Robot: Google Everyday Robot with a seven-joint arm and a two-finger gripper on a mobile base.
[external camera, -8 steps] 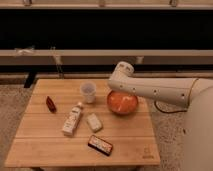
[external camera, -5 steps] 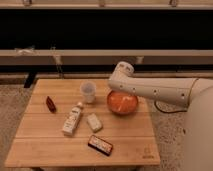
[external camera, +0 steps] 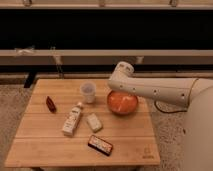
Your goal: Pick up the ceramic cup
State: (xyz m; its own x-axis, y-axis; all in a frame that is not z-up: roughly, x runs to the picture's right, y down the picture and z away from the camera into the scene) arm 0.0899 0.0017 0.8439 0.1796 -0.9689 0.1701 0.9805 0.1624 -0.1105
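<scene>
Ceramic cup (external camera: 88, 92) standing upright on table (external camera: 45, 145); gripper (external camera: 118, 80) hovering just right, above orange bowl (external camera: 122, 102); grip state: cannot tell.

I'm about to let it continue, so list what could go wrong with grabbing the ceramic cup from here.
1. The gripper hangs over the orange bowl's far rim, right of the ceramic cup; a low sideways move could clip the bowl.
2. The cup stands upright and small; an off-centre approach might tip it toward the white bottle lying just in front.
</scene>
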